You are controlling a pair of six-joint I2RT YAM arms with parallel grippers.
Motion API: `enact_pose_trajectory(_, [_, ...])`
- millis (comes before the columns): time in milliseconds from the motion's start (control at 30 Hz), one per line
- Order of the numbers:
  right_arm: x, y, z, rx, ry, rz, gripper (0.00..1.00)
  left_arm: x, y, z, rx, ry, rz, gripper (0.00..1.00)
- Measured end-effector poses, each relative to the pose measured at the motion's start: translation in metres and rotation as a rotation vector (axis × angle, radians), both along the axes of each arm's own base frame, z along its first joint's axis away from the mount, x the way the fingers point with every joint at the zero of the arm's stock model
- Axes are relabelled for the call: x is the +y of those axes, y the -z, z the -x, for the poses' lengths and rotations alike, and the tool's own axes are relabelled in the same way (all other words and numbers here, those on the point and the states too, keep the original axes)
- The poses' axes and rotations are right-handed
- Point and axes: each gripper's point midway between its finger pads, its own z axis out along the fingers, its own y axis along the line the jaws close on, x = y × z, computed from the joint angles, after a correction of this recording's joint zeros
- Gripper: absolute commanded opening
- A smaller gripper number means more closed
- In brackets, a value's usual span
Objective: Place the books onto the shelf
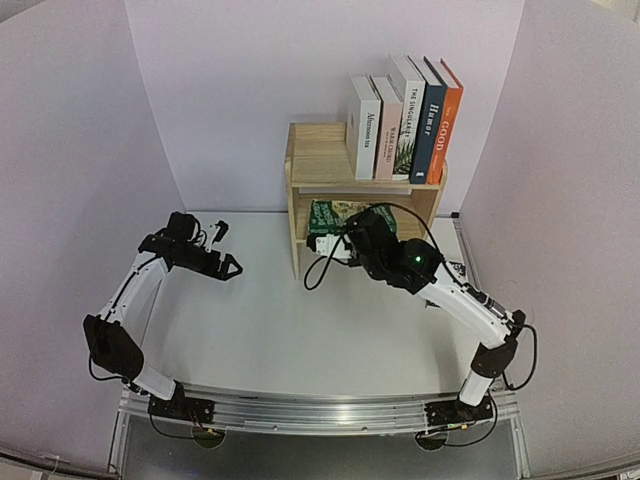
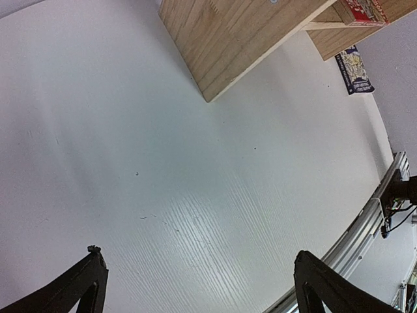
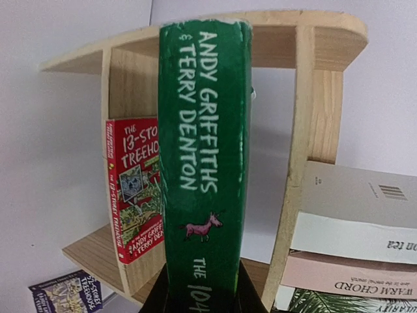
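Right gripper [image 1: 342, 230]: I read the jaws as narrowed onto the green book [image 3: 202, 163], with one finger on each cover and the spine facing the wrist camera. The spine reads "Andy Griffiths & Terry Denton". The book is held flat at the mouth of the lower tier of the shelf [image 1: 320, 160], toward its left side panel. I cannot tell whether its underside rests on the lower board.

Left gripper [image 2: 199, 274]: the jaws are spread fully and hold nothing. It hovers over the bench [image 1: 270, 330] toward the left edge, well apart from the shelf.

Shelf position: back of the bench, right of centre.

- Top tier: five books stand upright at the right end, spines forward. From left to right they are the white book [image 1: 364, 128], pink book [image 1: 387, 130], plant-cover book [image 1: 405, 120], navy book [image 1: 428, 118] and orange book [image 1: 447, 125].
- Lower tier: a red book [image 3: 133, 189] lies flat on the lower board.

A purple book [image 2: 355, 68] lies flat on the bench beside the shelf, near the right edge.
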Motion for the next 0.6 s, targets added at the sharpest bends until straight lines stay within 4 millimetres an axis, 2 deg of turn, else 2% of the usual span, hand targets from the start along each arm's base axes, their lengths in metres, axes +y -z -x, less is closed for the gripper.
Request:
enact_pose_trajectory(133, [-0.013, 0.026, -0.043, -0.050, 0.026, 0.054, 0.00, 0.000, 0.002, 0.001, 0.002, 0.001, -0.001, 1.00])
enact_pose_trajectory(233, [-0.018, 0.040, -0.065, -0.071, 0.022, 0.060, 0.00, 0.001, 0.005, 0.005, 0.011, 0.000, -0.004, 1.00])
enact_pose_trajectory(300, [-0.020, 0.037, -0.077, -0.097, 0.023, 0.042, 0.00, 0.002, 0.008, 0.008, 0.019, 0.000, -0.004, 1.00])
enact_pose_trajectory(467, [-0.019, 0.016, -0.098, -0.181, 0.023, -0.051, 0.00, 0.003, 0.013, 0.011, 0.025, -0.002, -0.004, 1.00])
enact_pose_trajectory(600, [-0.021, 0.021, -0.106, -0.193, 0.021, -0.072, 0.00, 0.004, 0.014, 0.015, 0.024, -0.002, -0.005, 1.00])
